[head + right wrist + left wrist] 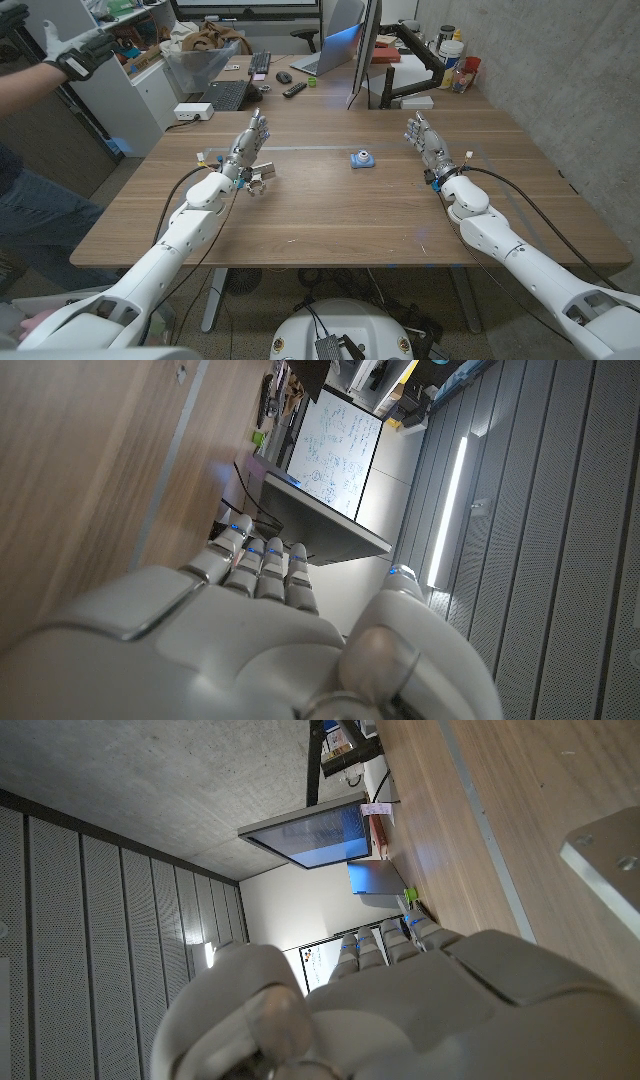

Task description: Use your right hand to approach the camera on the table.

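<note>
A small blue camera [362,159] sits on the wooden table [330,215] near its middle, toward the far side. My right hand [427,140] stands to the right of it, a short gap away, fingers straight and held together, holding nothing. In the right wrist view the palm side of that hand [250,640] shows, its fingers pointing toward a monitor. My left hand [248,143] stands at the left of the table, fingers extended, nothing in it; the left wrist view shows its palm side.
A small metal block [261,178] lies beside my left wrist. Monitors [362,50], a keyboard [226,95], a laptop and clutter line the far edge. A person's gloved hand [70,48] reaches in at the far left. A concrete wall runs along the right.
</note>
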Tool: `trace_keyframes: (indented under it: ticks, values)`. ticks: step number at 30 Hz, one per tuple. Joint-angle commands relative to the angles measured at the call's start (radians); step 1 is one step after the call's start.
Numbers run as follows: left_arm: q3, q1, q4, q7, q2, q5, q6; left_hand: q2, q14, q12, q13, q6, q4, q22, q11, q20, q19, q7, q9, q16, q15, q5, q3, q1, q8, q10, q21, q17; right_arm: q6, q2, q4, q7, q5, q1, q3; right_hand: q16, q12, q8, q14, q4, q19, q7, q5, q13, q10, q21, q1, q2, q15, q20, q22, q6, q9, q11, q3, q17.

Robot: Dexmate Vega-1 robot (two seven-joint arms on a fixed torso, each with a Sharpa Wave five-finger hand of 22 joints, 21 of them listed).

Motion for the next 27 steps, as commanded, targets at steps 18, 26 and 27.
trace_keyframes:
  ticks: [18,26,27]
  values:
    - [0.008,-0.038,-0.007,-0.013,0.0,0.001,0.024,0.003,-0.01,0.004,0.006,0.0,0.0,0.002,-0.004,-0.012,-0.009,-0.004,0.002,0.007,-0.002,0.0,-0.005,0.011,0.002,0.003,0.004,0.001,-0.026,-0.073,-0.091,-0.054,-0.06,-0.026,0.011,0.007,0.009,0.003,0.011,-0.006,0.007,0.004,0.005,0.004,0.014,0.007,0.012,0.005,-0.006,-0.018,0.005,0.003,0.002,-0.014,0.007,0.004]
    - [0.003,-0.027,-0.024,-0.011,0.008,0.001,0.023,0.004,-0.01,0.004,0.006,0.001,0.0,0.002,-0.006,-0.011,-0.011,-0.005,0.002,0.007,-0.003,0.0,-0.005,0.012,0.002,0.004,0.003,0.001,-0.009,-0.056,-0.069,-0.041,-0.091,-0.008,-0.013,0.007,0.01,0.002,0.013,-0.007,0.007,0.0,0.005,0.004,0.019,0.007,0.013,0.006,-0.007,-0.018,0.005,0.003,0.002,-0.013,0.008,0.004]
    - [0.002,-0.025,-0.028,-0.009,0.011,0.002,0.024,0.004,-0.01,0.004,0.006,0.001,0.0,0.002,-0.005,-0.01,-0.012,-0.005,0.002,0.007,-0.002,0.0,-0.005,0.012,0.002,0.004,0.003,0.001,-0.007,-0.05,-0.068,-0.048,-0.1,-0.005,-0.017,0.007,0.01,0.002,0.012,-0.007,0.006,-0.001,0.005,0.004,0.019,0.007,0.013,0.006,-0.007,-0.018,0.005,0.003,0.002,-0.014,0.008,0.004]
